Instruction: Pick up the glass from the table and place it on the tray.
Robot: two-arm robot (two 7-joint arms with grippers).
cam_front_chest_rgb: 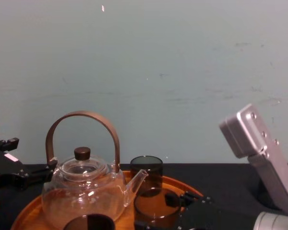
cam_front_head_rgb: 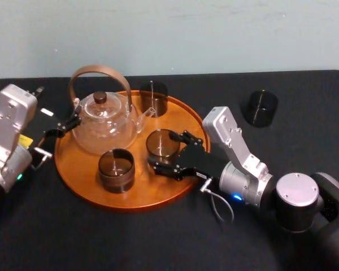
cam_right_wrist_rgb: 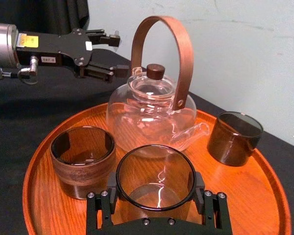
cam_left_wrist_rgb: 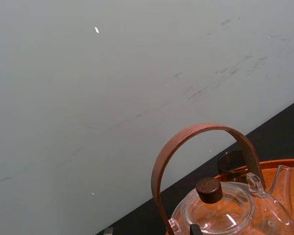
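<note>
I am watching the glass (cam_front_head_rgb: 161,142) on the right side of the tray (cam_front_head_rgb: 79,172). It is sitting between the jaws of the right gripper (cam_front_head_rgb: 169,152), which are pressing on its wall from both sides, so I am reading it as gripped. To finish the placing well, I am planning to lower it straight until its base is lying flat on the wood and only then part the jaws. After that I am planning to back out to the near right without brushing the near glass (cam_front_head_rgb: 116,169) on its left or the teapot (cam_front_head_rgb: 104,121) spout beyond it. I cannot tell whether the base is touching the tray, since the gripper body is covering it in the right wrist view and the chest view is cutting it off. The left gripper (cam_front_head_rgb: 65,127) is waiting just left of the teapot, jaws apart and empty. A spare glass (cam_front_head_rgb: 259,107) is standing far right on the table (cam_front_head_rgb: 158,243).
</note>
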